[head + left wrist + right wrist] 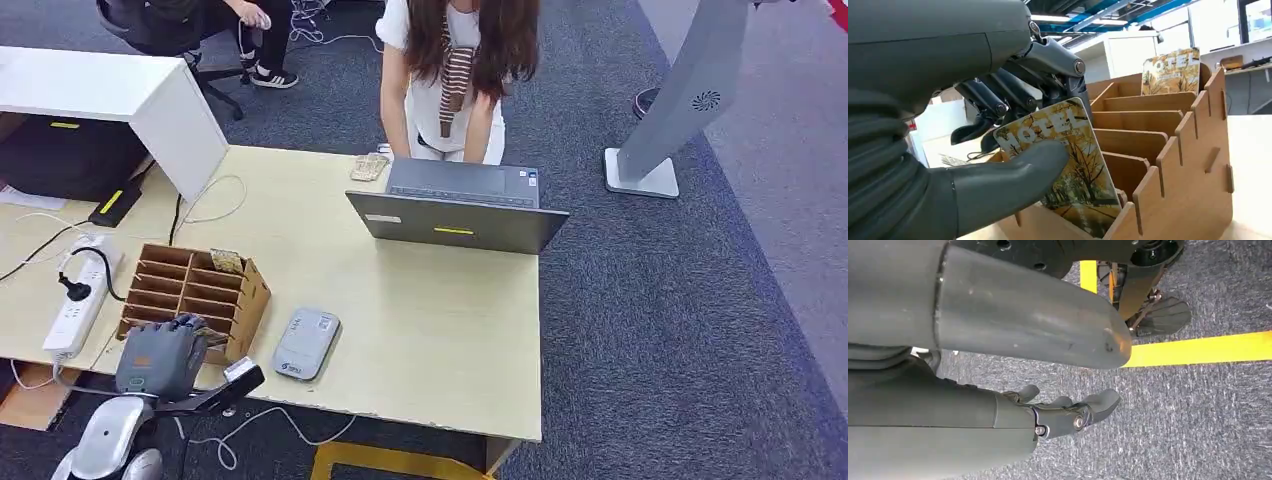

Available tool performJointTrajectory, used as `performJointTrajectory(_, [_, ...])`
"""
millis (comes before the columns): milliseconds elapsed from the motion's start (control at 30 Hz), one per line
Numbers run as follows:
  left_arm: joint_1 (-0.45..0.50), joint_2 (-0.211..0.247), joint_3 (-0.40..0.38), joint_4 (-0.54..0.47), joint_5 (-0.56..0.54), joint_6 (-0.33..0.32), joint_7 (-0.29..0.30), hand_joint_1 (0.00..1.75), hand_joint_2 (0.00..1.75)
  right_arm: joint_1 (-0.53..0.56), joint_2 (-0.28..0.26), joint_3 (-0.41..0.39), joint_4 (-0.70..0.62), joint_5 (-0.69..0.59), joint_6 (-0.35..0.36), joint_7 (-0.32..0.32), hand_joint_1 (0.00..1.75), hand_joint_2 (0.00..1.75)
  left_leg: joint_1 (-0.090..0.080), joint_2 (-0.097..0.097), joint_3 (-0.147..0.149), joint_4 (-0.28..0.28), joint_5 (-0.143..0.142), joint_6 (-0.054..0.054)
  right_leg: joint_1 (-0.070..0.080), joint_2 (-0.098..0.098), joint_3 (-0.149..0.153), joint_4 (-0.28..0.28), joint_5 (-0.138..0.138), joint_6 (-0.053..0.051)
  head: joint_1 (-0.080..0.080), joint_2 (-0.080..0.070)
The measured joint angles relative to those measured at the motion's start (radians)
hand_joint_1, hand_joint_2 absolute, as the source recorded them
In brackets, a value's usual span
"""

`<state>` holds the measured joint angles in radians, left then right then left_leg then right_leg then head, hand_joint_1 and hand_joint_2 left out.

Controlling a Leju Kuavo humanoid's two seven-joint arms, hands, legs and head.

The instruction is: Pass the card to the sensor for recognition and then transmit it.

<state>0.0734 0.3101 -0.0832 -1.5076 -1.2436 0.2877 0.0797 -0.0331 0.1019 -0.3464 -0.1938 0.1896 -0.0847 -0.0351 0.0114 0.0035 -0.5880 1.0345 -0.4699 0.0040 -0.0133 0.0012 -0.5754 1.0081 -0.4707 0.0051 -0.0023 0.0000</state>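
I see a grey left hand (998, 165) on a card (1068, 165) printed with yellow autumn trees and white MOTEL lettering. A second card (1170, 70) has the same print. Brown wooden slotted rack (250, 290), pale cream desk (440, 330), grey sensor (306, 343), dark grey laptop (455, 220) with a yellow sticker, white power strip (75, 305). Dark grey carpet (1198, 415) carries a yellow line (1208, 347); grey right hand (1058, 415).

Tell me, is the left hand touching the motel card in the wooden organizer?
Touching. The left wrist view shows the left hand pinching the motel card, thumb on its face and fingers behind, above the wooden organizer.
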Motion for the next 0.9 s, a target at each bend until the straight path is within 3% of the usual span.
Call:
performJointTrajectory(200, [0.000,0.000,0.000,0.000,0.000,0.008,-0.003,1.75,1.75,0.000,0.000,0.000,0.000,0.001,0.001,0.000,0.00,0.00,0.000,0.000,0.000,0.000,0.000,0.000,0.000,0.000,0.000,0.000,0.000,0.000,0.000,0.000])
performJointTrajectory(467, [0.020,0.001,0.000,-0.030,-0.007,0.084,-0.029,1.75,1.75,0.000,0.000,-0.005,0.000,0.003,0.000,-0.007,0.00,0.00,0.000,0.000,0.000,0.000,0.000,0.000,0.000,0.000,0.000,0.000,0.000,0.000,0.000,0.000])
performJointTrajectory(633, [0.049,0.014,-0.001,-0.152,-0.023,0.082,-0.039,1.75,1.75,0.001,0.000,-0.018,0.000,-0.002,-0.006,-0.014,0.00,0.00,0.000,0.000,0.000,0.000,0.000,0.000,0.000,0.000,0.000,0.000,0.000,0.000,0.000,0.000])
performJointTrajectory(900, [0.094,0.064,-0.075,-0.364,-0.062,0.059,-0.037,1.75,1.75,0.004,0.003,-0.051,0.000,-0.021,-0.008,-0.018,0.00,0.00,0.000,0.000,0.000,0.000,0.000,0.000,0.000,0.000,0.000,0.000,0.000,0.000,0.000,0.000])
